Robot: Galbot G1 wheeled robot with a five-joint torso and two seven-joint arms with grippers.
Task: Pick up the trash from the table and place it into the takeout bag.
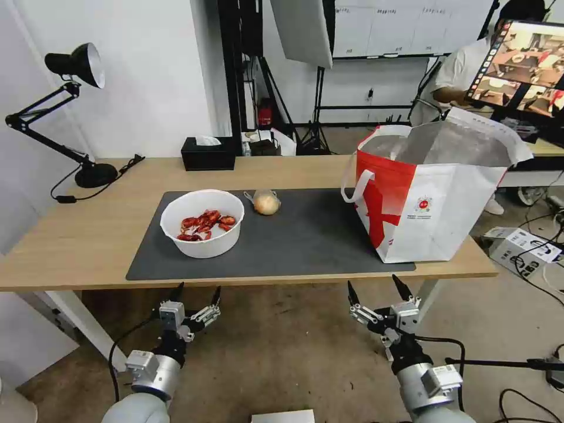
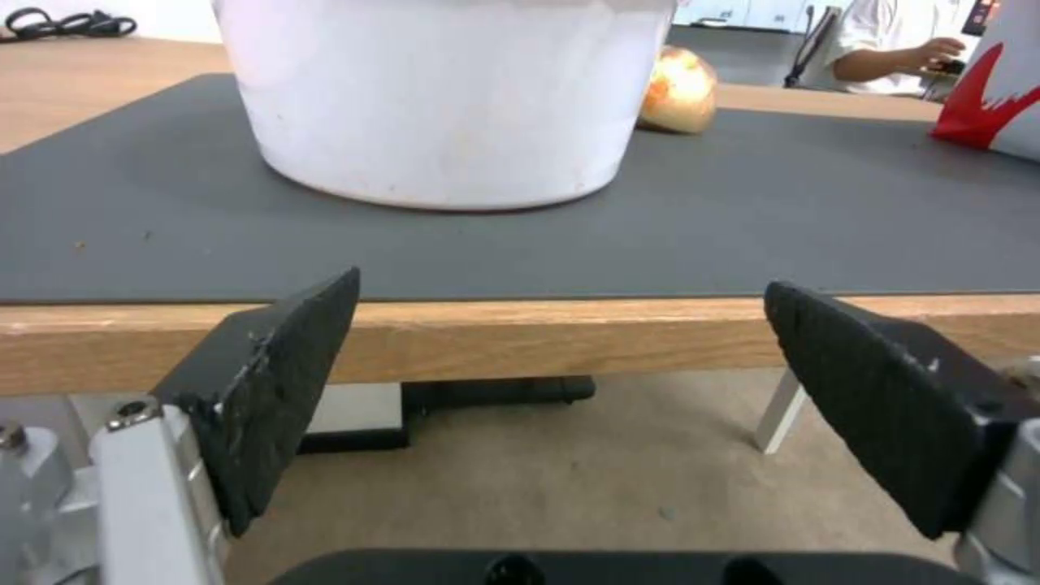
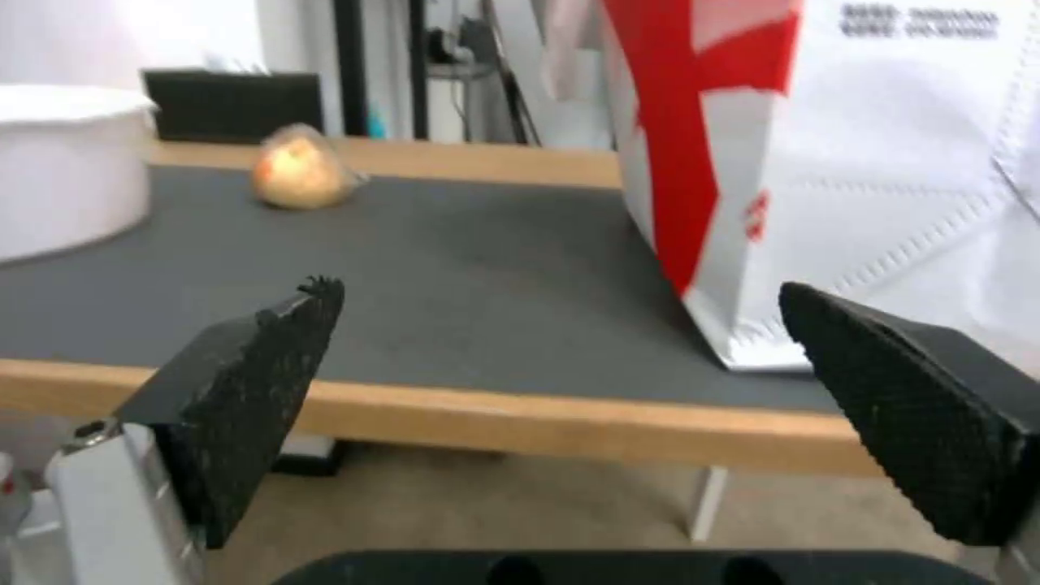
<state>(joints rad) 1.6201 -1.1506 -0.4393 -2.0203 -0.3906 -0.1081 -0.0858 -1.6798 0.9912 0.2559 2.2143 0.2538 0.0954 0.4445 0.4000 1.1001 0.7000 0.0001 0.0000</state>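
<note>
- Head view: your table [image 1: 70, 247] carries a grey mat [image 1: 305, 241]. The bowl [image 1: 202, 222] of red shells sits at the mat's 9 o'clock end; the knotted bag [image 1: 266, 202] lies just beside it, toward 1 o'clock from the bowl. The tote [image 1: 432, 197] stands upright at the mat's 3 o'clock end, mouth open, foil showing.
- Same view: your left gripper [image 1: 197, 292] and right gripper [image 1: 376, 286] hang below the table's near edge, both spread wide, nothing in them.
- Left wrist view: you look between parted fingers [image 2: 288, 366] straight at the bowl [image 2: 444, 97] on the mat, the knotted bag [image 2: 678, 89] behind it.
- Right wrist view: your released fingers [image 3: 255, 374] frame the table edge; the tote [image 3: 867, 162] rises close by, with the knotted bag [image 3: 298, 172] and bowl [image 3: 65, 166] farther off on the mat.
</note>
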